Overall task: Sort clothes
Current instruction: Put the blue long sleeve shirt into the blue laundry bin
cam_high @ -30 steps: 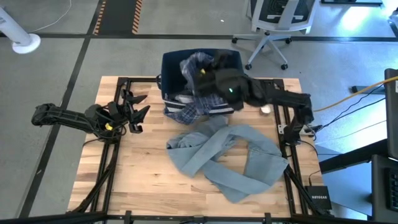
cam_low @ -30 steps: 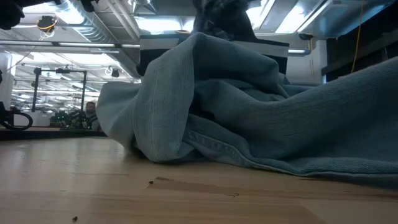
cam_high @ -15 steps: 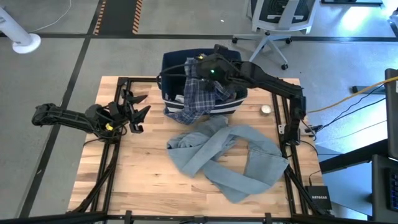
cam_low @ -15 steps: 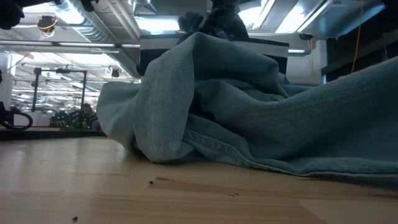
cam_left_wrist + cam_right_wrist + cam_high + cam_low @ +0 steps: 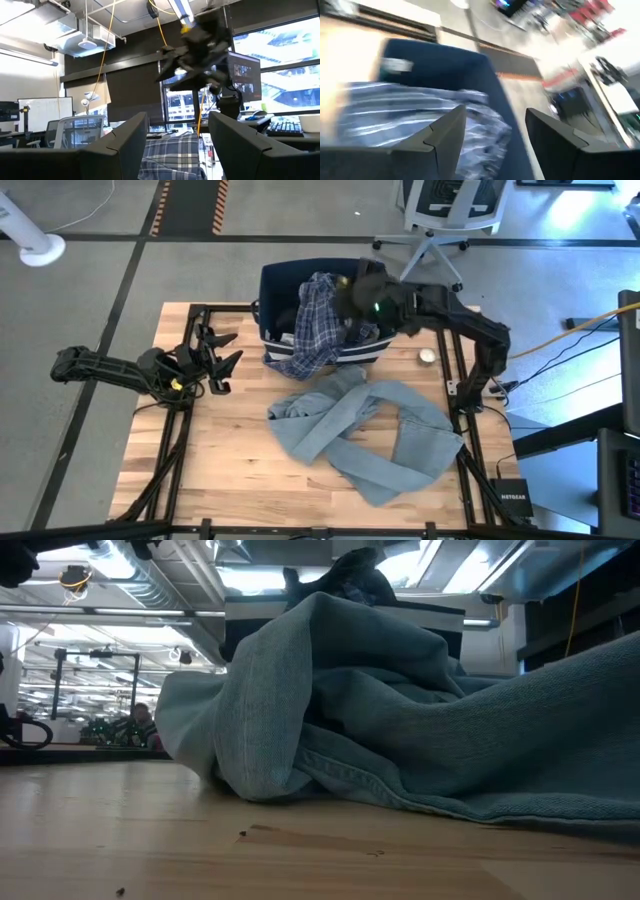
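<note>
A blue-and-white plaid shirt [image 5: 315, 325] lies in the navy bin [image 5: 285, 278] at the table's far middle. Its lower part hangs over the bin's near wall. My right gripper [image 5: 355, 292] hovers over the bin's right half. It is open, and nothing is between its fingers [image 5: 495, 145]; the shirt [image 5: 395, 110] lies beneath it. A large light grey-blue garment [image 5: 365, 430] lies spread and crumpled on the table in front of the bin, and it fills the low view [image 5: 400, 740]. My left gripper [image 5: 226, 352] waits open at the table's left, pointing toward the bin [image 5: 175, 145].
A small white round object [image 5: 427, 356] sits on the table right of the bin. Black frame rails [image 5: 180, 440] run along the table's left and right sides. An office chair [image 5: 440, 220] stands on the floor beyond the far edge. Bare wood [image 5: 230, 450] lies near left.
My right gripper has held the plaid shirt up over the bin's middle. It has let go of the shirt and drawn back toward the right. The shirt has dropped into the bin, with its lower part still over the near wall.
</note>
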Action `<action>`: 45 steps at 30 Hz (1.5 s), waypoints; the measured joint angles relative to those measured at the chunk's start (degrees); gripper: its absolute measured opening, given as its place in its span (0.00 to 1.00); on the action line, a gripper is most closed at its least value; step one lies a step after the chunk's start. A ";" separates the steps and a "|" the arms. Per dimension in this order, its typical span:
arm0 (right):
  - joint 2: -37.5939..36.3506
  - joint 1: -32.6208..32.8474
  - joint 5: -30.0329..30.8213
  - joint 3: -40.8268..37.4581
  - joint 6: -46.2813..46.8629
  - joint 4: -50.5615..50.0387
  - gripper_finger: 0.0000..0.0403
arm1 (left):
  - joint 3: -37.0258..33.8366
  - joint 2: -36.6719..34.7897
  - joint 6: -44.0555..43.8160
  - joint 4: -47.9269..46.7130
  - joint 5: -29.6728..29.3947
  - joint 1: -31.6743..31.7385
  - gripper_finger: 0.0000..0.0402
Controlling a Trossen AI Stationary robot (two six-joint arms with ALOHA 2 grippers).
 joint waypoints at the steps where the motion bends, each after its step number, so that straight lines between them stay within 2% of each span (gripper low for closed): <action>1: -0.17 1.73 -0.45 0.00 0.30 -1.13 0.56 | 0.00 0.00 0.00 -0.02 0.00 -0.01 0.52; 5: 1.45 9.36 -0.55 -0.12 3.02 -7.47 0.56 | 0.00 0.00 0.00 -0.08 0.00 0.01 0.52; 9: 3.97 16.08 3.06 -5.29 5.81 -9.88 0.56 | 0.00 0.00 -0.68 -0.13 -0.01 0.00 0.52; 13: 4.33 19.83 6.27 -15.50 8.93 -6.98 0.56 | 0.00 0.00 -0.86 -0.13 0.00 0.00 0.52; 17: 4.47 19.52 6.37 -30.21 14.47 -0.64 0.56 | 0.00 0.00 -2.00 -0.13 0.00 0.00 0.52; 20: 3.29 18.65 6.20 -40.89 18.36 8.18 0.56 | 0.00 0.00 -2.24 -0.27 0.00 0.00 0.52; 25: 1.57 17.35 3.96 -54.98 20.95 28.72 0.56 | 0.00 0.00 -1.42 -1.24 0.00 0.01 0.52; 33: 1.62 14.89 10.64 -70.36 28.31 63.12 0.56 | -0.02 0.00 -0.44 -1.58 0.00 0.00 0.52; 38: 2.76 15.02 15.56 -76.87 31.45 78.72 0.56 | -0.02 -0.02 -0.44 -1.55 0.00 0.01 0.52; 45: 6.99 13.09 14.79 -77.90 32.19 87.01 0.56 | -0.02 -0.02 -0.44 -1.46 -0.02 -0.01 0.52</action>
